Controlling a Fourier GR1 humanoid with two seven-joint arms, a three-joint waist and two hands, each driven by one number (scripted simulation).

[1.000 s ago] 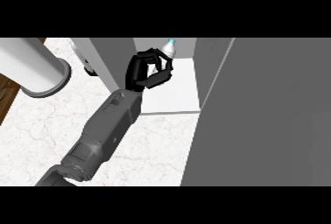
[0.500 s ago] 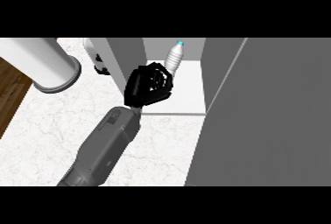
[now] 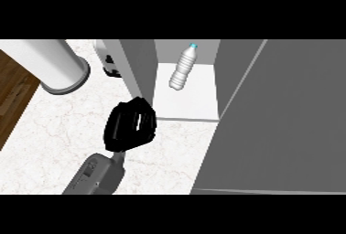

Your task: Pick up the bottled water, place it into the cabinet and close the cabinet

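The bottled water (image 3: 184,68), clear with a light blue cap, rests inside the cabinet on its white shelf (image 3: 192,104), cap pointing to the back. My left hand (image 3: 131,125) hovers over the marble counter just in front of the cabinet's left wall (image 3: 138,64). It is open, holds nothing and is well apart from the bottle. The cabinet door (image 3: 283,119), a large grey panel, stands swung open at the right. My right hand does not show.
A tall white cylinder (image 3: 57,64) stands on the counter at the upper left. A small white object with a dark base (image 3: 108,61) sits behind the cabinet's left wall. The counter's left edge meets the brown wood floor (image 3: 12,91).
The left hand has drawn back out of the cabinet toward the counter's front. The bottle stays on the shelf. The view has shifted too.
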